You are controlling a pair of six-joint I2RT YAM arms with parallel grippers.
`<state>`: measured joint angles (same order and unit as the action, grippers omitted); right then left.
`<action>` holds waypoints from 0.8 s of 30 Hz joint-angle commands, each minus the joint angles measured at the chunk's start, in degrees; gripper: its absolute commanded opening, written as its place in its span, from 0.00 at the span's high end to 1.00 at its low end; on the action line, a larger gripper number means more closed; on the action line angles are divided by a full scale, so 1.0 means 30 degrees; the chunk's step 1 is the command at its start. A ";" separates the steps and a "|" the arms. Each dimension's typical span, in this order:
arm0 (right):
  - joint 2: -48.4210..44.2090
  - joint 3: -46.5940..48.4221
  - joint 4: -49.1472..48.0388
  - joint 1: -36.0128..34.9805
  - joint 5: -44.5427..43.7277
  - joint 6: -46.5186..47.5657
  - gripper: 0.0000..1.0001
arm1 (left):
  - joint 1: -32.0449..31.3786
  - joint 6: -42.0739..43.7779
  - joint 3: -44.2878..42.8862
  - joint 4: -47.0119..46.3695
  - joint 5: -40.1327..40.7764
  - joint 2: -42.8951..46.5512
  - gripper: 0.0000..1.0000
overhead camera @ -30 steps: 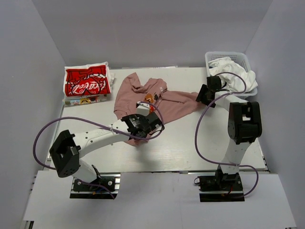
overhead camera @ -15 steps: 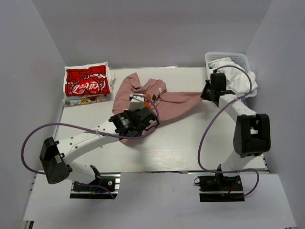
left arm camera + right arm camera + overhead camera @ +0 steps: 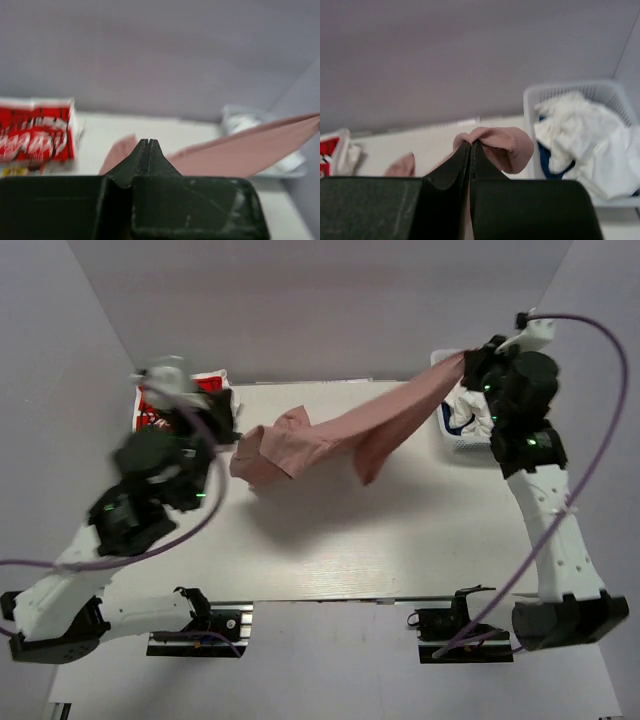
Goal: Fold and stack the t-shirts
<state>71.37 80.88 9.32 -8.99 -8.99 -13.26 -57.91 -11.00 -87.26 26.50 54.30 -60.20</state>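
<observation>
Over the far-left surface, the left gripper (image 3: 145,144) has its fingers pressed together, apparently clear of the dusty pink t-shirt (image 3: 335,430). The shirt hangs stretched in the air toward the far right, where the right gripper (image 3: 471,145) pinches a fold. The right gripper's thin pinch could slip under tension, dropping the cloth bunched beside the basket (image 3: 570,89).

Left gripper (image 3: 145,146) pinched shut, no pink tee at its tip
cloth runs right in a taut band (bit blurry); red tee (image 3: 35,135) lies far left
</observation>
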 commanded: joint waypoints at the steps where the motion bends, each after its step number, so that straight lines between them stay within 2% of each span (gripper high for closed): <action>1: -0.2221 0.2766 -0.0090 0.0128 -0.0987 0.1486 1.00 | -0.0091 0.4894 -0.3444 -0.3974 -0.3562 0.2078 1.00; 5: -0.3983 0.4557 0.0232 0.0127 -0.1104 0.2484 1.00 | -0.0091 0.5338 -0.8344 -0.1134 -0.7454 0.1116 1.00; 7: -0.4746 0.5465 0.0554 0.0156 -0.0813 0.2837 1.00 | 0.0083 0.5512 -1.0450 0.0069 -0.8516 0.0618 1.00; 9: -0.5304 0.6808 0.1457 0.0156 -0.0462 0.2836 1.00 | 0.0085 0.5195 -1.1251 0.1499 -1.0158 0.0205 1.00; 12: -0.5625 0.7084 0.2779 0.0157 0.0915 0.2749 1.00 | 0.0085 0.4664 -0.9066 0.1220 -1.0135 0.0205 1.00; 13: -0.5569 0.6908 0.3187 0.0156 0.1237 0.2720 1.00 | 0.0085 0.4664 -0.7200 0.0258 -0.9697 0.0466 1.00; 16: -0.4987 0.6379 0.3657 0.0127 0.2790 0.2749 1.00 | 0.0085 0.4313 -0.4935 -0.0802 -0.7764 0.0293 1.00; 17: -0.4693 0.6495 0.3863 0.0127 0.4678 0.2807 1.00 | 0.0085 0.4110 -0.4549 -0.1009 -0.7208 -0.0026 1.00; 20: -0.2819 0.7373 0.4187 0.0098 0.7589 0.2894 1.00 | 0.0085 0.3932 -0.3259 -0.1915 -0.6124 -0.0234 1.00; 24: -0.0097 0.8457 0.3516 -0.0194 1.3205 0.1729 1.00 | 0.0085 0.3522 -0.1446 -0.2708 -0.4452 -0.0234 1.00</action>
<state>65.95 104.12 20.95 -8.78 14.22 -5.82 -57.84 0.80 -92.82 21.45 35.24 -64.84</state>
